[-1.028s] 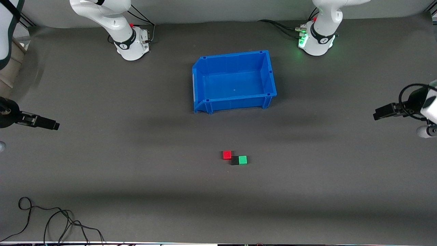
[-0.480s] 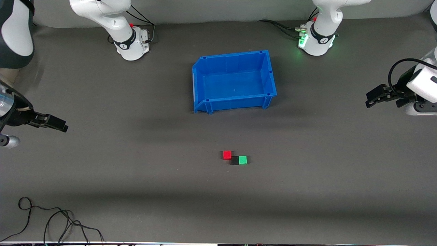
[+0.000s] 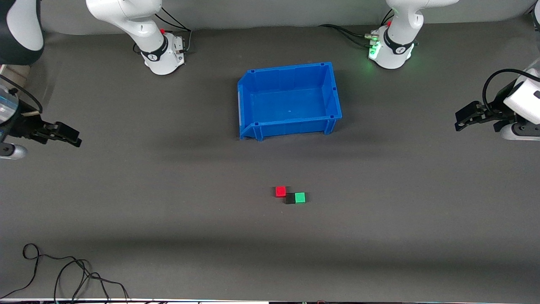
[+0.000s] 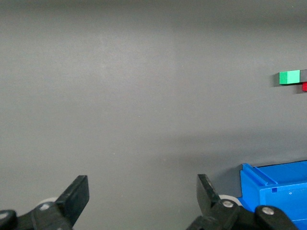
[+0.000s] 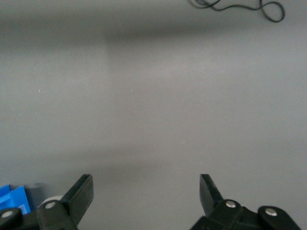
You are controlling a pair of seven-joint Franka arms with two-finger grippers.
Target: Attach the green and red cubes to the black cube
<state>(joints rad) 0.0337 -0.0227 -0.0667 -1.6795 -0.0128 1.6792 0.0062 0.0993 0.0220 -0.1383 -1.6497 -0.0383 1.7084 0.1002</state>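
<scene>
A blue bin [image 3: 289, 100] sits on the grey table [image 3: 168, 219] between the two arm bases, and nothing lies inside it; its floor shows plain blue with one tiny pale speck near the middle. One short wall, the one toward the right arm's end of the table, is cut lower with slanted corners, while the other three walls stand full height. A corner of the same bin shows in the left wrist view [image 4: 278, 194], and a sliver of it in the right wrist view [image 5: 12, 200]. All three cubes lie outside the bin, nearer to the front camera than it. The black cube [image 3: 290, 198] rests on the table with the green cube [image 3: 300, 197] touching its side toward the left arm's end. The red cube [image 3: 280, 191] sits a little farther from the camera, toward the right arm's end, meeting the black cube only at a corner. The left pincer [image 3: 464, 117] hangs over bare table at the left arm's end, its fingers spread wide with nothing between them, as the left wrist view confirms [image 4: 143, 196]. The right pincer [image 3: 69, 136] hangs over bare table at the right arm's end, likewise spread and holding nothing [image 5: 146, 194]. A loose black cable [image 3: 63, 274] curls on the table near the front camera's edge.
</scene>
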